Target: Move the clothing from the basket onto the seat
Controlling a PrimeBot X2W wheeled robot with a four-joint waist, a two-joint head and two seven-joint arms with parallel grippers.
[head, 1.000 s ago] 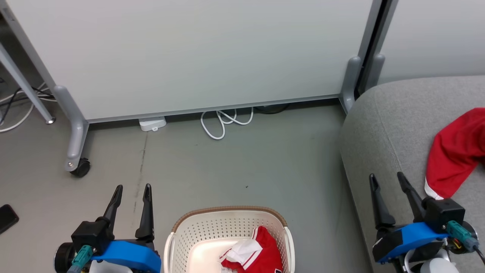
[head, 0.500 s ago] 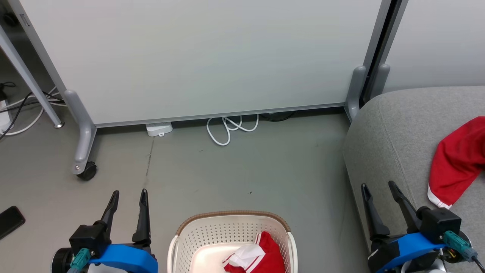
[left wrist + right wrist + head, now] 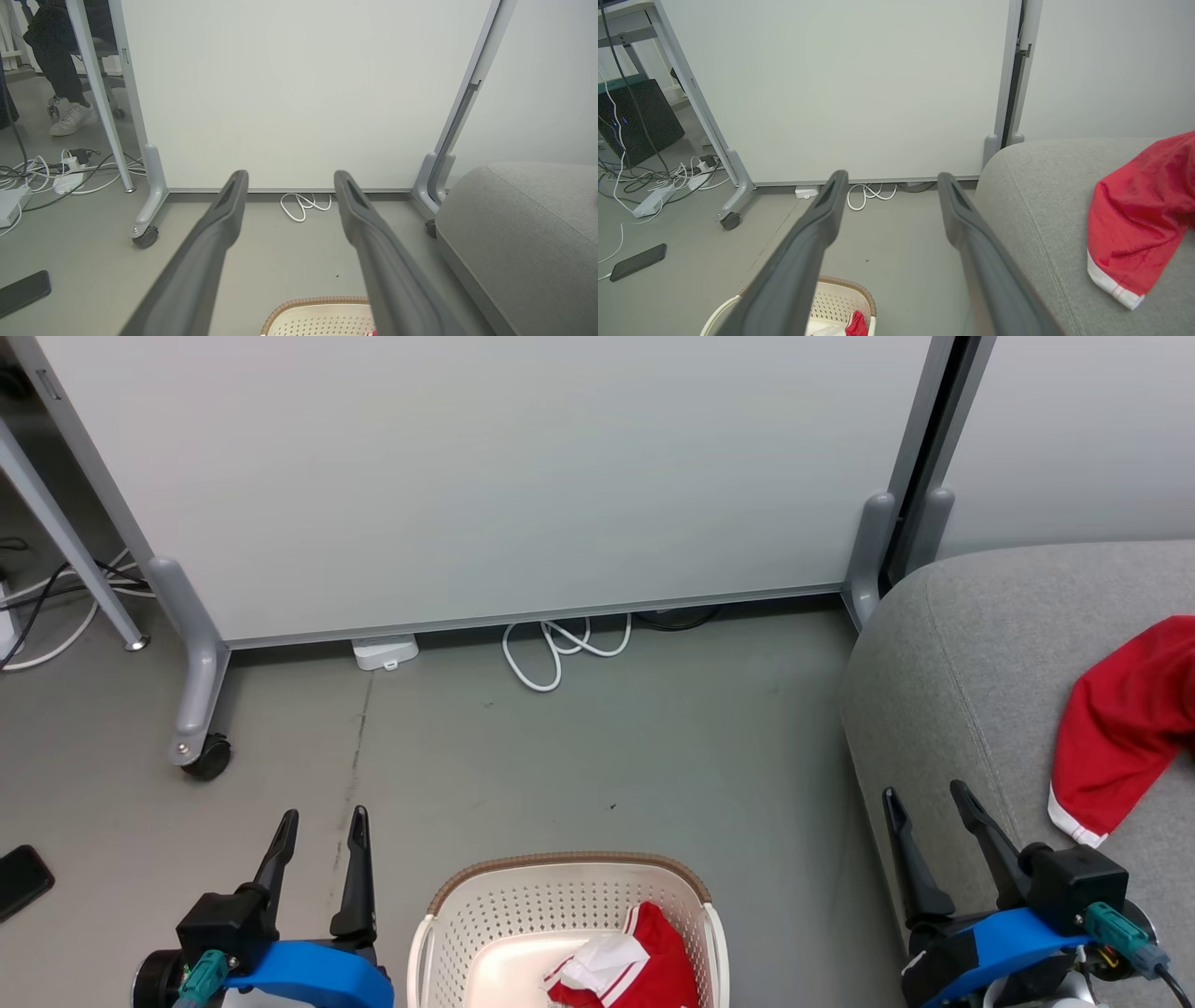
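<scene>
Lying crumpled, soft red garment (image 3: 656, 963), perforated oval basket (image 3: 495, 917)

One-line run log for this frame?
left tool open, empty | right tool open, empty | white-panel garment in basket | cuffed garment on seat

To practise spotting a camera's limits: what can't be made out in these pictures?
Garment with white panel, in the basket: head view's bottom edge cuts it off.
Basket: its near half lies below that edge.
Garment with white cuff, on the seat: right edge crops it, head and right wrist views.
Person: left wrist view's top edge leaves only a leg and a shoe.
</scene>
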